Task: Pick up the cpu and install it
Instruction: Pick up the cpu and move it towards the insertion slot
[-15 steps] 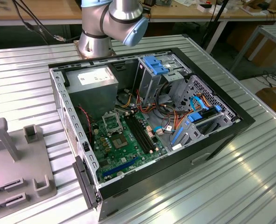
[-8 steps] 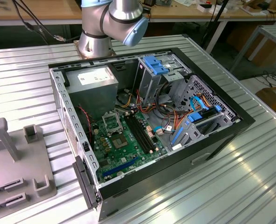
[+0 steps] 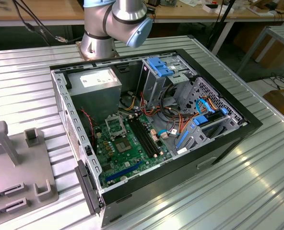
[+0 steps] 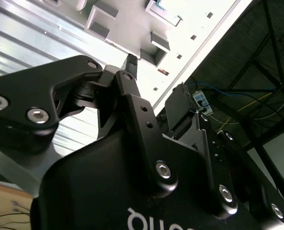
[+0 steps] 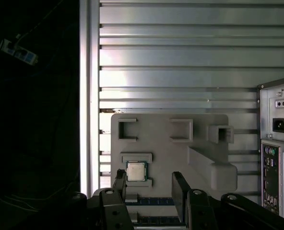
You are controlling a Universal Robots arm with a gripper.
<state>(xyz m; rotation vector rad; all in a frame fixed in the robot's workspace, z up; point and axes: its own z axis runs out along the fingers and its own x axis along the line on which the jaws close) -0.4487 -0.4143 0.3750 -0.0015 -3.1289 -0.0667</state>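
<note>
The cpu (image 5: 136,171) lies flat in a shallow square pocket of the grey holder (image 5: 166,148), close to one edge of the holder, with its metal top facing up. The gripper (image 5: 149,175) hangs over that same edge with its two black fingers (image 5: 180,189) spread apart and nothing pinched between them. In the first wrist view the cpu shows in the gap between the fingers, close beside one of them, and I cannot tell whether that finger touches it.

The holder rests on the ribbed metal table (image 3: 218,191). The computer case (image 3: 250,125) lies open on its side just beside the holder, on the exterior view's right of it. Inside the case the green board (image 3: 127,153) faces up, with its metal-framed socket (image 3: 114,125) near the middle of the case. The arm's base (image 3: 99,43) stands on the table well apart from the holder, at the far end of the case.
</note>
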